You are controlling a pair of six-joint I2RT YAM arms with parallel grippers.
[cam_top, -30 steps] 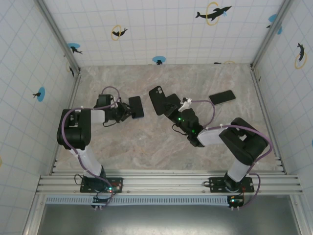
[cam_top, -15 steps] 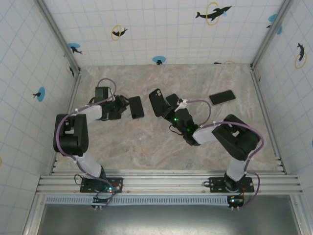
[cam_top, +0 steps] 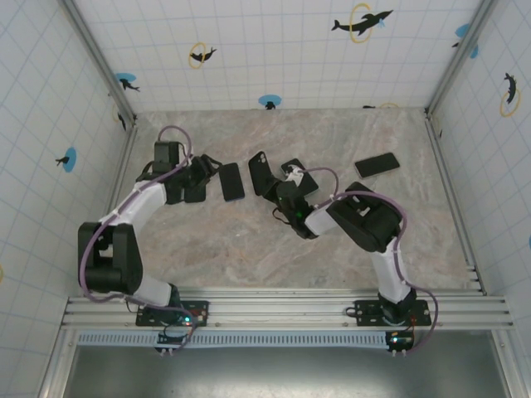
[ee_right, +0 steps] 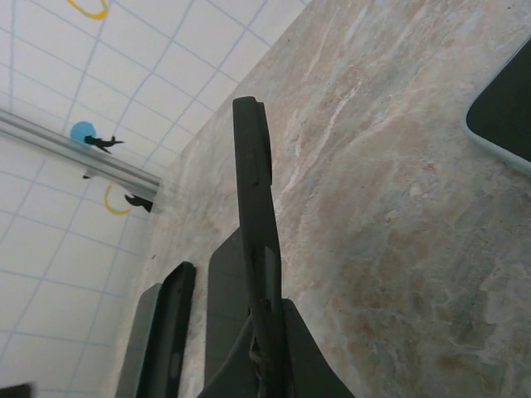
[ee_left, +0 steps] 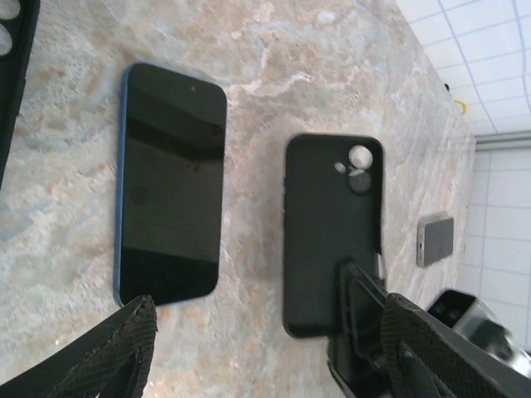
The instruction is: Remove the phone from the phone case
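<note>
While the left gripper (cam_top: 205,178) is kept just beside the phone (cam_top: 230,181) with its fingers spread, nothing is gripped by it. The blue-edged phone is laid flat, screen up, on the tabletop (cam_top: 249,249), left of centre and apart from the black phone case (cam_top: 262,172). The case is pinched at one end by the right gripper (cam_top: 283,187). A second phone (cam_top: 377,164) is seen near the tabletop's right edge.

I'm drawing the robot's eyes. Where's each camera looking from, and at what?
Top external: above and behind, looking down at the table; left arm, right arm show.
Left wrist: on the left arm, facing down at the phone and phone case; its open fingers show.
Right wrist: on the right arm, looking along the table; its end effector clamps the phone case edge-on.
Shared: both wrist views see the phone case.
</note>
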